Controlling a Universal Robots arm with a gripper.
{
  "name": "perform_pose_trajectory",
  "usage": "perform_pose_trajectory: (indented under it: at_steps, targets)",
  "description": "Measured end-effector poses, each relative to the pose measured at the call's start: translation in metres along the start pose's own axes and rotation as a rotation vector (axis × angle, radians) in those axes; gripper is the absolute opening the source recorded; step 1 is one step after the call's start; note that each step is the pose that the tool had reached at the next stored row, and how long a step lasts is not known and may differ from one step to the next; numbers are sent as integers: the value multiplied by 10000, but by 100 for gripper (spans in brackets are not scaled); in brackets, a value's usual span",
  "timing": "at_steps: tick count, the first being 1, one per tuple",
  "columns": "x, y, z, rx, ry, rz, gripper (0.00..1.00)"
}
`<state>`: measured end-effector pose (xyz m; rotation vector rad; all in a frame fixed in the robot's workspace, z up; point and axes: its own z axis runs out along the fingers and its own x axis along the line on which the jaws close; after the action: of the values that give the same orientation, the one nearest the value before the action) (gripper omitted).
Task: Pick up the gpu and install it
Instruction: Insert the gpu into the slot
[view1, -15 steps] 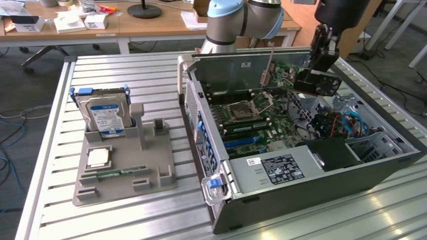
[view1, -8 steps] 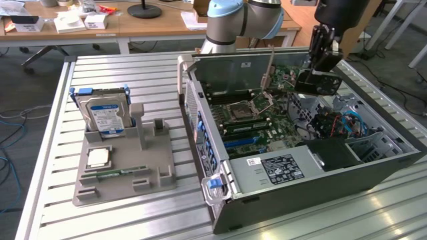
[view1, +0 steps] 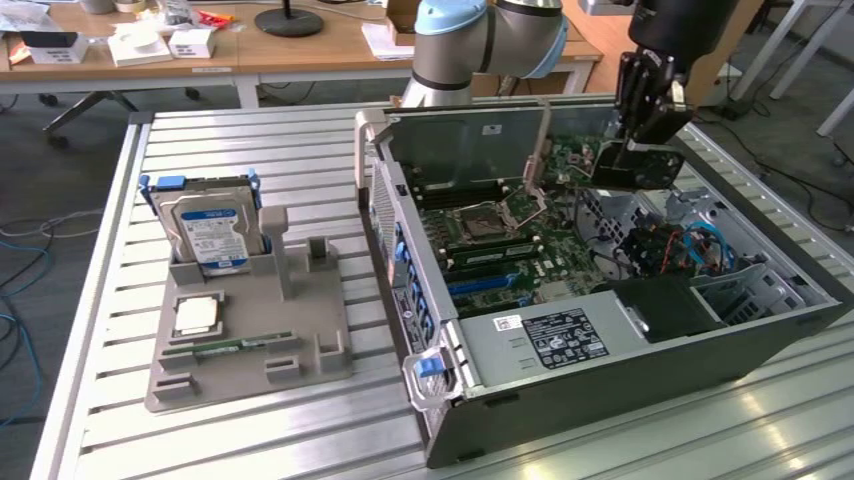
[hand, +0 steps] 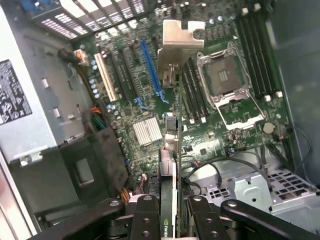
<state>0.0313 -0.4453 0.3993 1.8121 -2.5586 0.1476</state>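
The slatted metal worktop (view1: 254, 140) carried an open computer case (view1: 747, 350) lying on its side. Its motherboard (view1: 534, 240) faced up, and the power supply (view1: 561, 335) sat at the end nearest the exterior camera. To the exterior view's left of the case, close beside it, stood a grey fixture tray (view1: 300, 350). The tray held an upright silver hard drive (view1: 210, 230), a square processor chip (view1: 198, 315) and a narrow memory stick (view1: 240, 345). Over the far part of the case, the fingers (hand: 146, 217) of the arm (view1: 487, 35) were clamped on the gpu (view1: 638, 168), which hung above the motherboard and clear of it. In the wrist view the card appeared edge-on between the fingers, its metal end bracket (hand: 177, 37) pointing away over the board. It lay between the blue expansion slot (hand: 150, 70) and the empty processor socket (hand: 225, 82), with a small silver heat sink (hand: 147, 132) just beside the card's line.
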Motion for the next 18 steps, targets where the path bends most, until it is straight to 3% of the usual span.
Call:
perform_pose_trajectory:
  at_steps: [7, 18]
  targets:
    - [3, 8, -1, 103, 94, -849, 26]
    - [3, 10, 0, 106, 95, -872, 26]
